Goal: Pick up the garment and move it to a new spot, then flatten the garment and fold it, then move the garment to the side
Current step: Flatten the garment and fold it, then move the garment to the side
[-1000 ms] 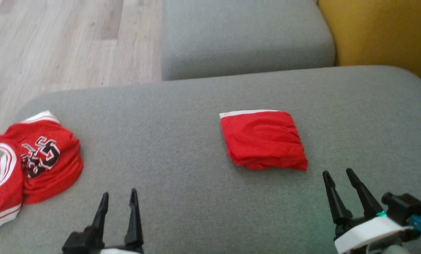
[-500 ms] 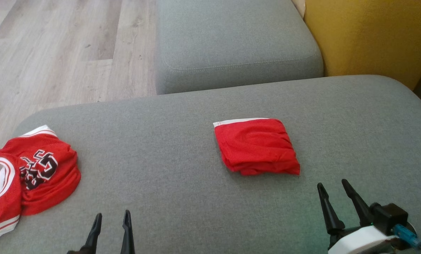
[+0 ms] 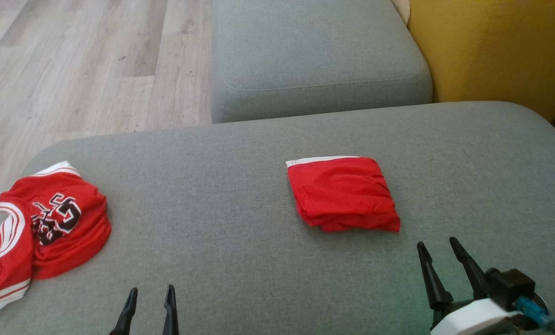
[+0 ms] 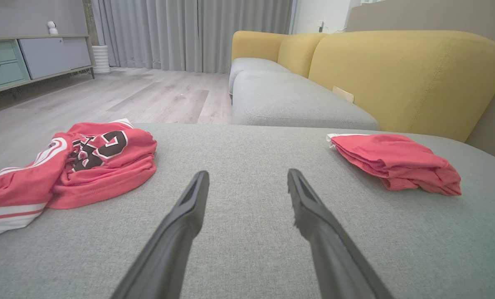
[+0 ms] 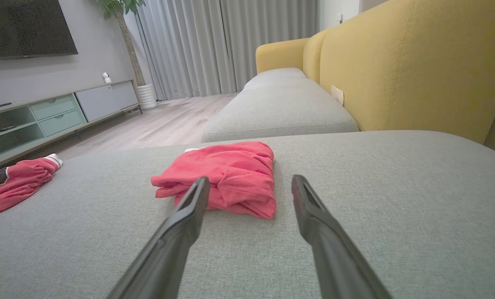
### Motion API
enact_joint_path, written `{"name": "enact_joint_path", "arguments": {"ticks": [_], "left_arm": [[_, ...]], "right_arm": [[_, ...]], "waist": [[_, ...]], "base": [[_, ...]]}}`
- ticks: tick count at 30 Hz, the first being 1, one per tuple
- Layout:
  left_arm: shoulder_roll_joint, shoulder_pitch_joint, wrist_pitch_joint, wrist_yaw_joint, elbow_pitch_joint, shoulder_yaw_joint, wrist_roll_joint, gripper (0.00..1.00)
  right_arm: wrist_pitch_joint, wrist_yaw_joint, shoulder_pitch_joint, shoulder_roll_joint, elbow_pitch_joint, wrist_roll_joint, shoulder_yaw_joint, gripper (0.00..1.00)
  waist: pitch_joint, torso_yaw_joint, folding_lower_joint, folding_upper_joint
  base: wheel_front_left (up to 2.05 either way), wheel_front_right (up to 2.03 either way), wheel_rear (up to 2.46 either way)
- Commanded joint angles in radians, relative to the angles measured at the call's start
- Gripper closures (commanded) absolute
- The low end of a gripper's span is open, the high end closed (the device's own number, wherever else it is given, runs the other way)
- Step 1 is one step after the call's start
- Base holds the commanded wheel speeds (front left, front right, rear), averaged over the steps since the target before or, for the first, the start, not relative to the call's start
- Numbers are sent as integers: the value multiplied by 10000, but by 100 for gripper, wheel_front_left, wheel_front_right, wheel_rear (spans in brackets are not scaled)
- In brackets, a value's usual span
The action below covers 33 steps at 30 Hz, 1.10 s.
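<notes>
Two claws stand released and empty: left claw [image 3: 151, 289], right claw [image 3: 436, 244]. Folded red garment [image 3: 344, 194] lies on sofa cushion [image 3: 235, 209] near right claw; crumpled jersey [image 3: 49, 218] well apart.

left gripper [image 3: 150, 297] parted, right gripper [image 3: 437, 252] parted (both low)

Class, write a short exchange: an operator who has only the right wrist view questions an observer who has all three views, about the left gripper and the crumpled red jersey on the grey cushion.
Operator: Where does the left gripper stand?
Observer: The left gripper is open, low over the grey cushion, right of the jersey, touching nothing.
Operator: How does the jersey lie?
Observer: Bunched at the cushion's left end, black-and-white lettering facing up, a white-striped part reaching the cushion's edge.
</notes>
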Motion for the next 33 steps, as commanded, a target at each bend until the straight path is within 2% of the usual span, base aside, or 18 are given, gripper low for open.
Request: {"name": "enact_joint_path", "arguments": {"ticks": [1, 33], "left_arm": [[-30, -396, -59, -19, -309, 359, 129, 0], [-30, -463, -59, 12, -387, 342, -22, 0]], "right_arm": [[-136, -9, -259, -67, -279, -95, 193, 0], [-137, -9, -197, -103, -560, -15, 113, 0]], "waist": [[7, 4, 0, 0], [266, 218, 0, 0]], "base": [[0, 0, 0], [0, 0, 0]]}}
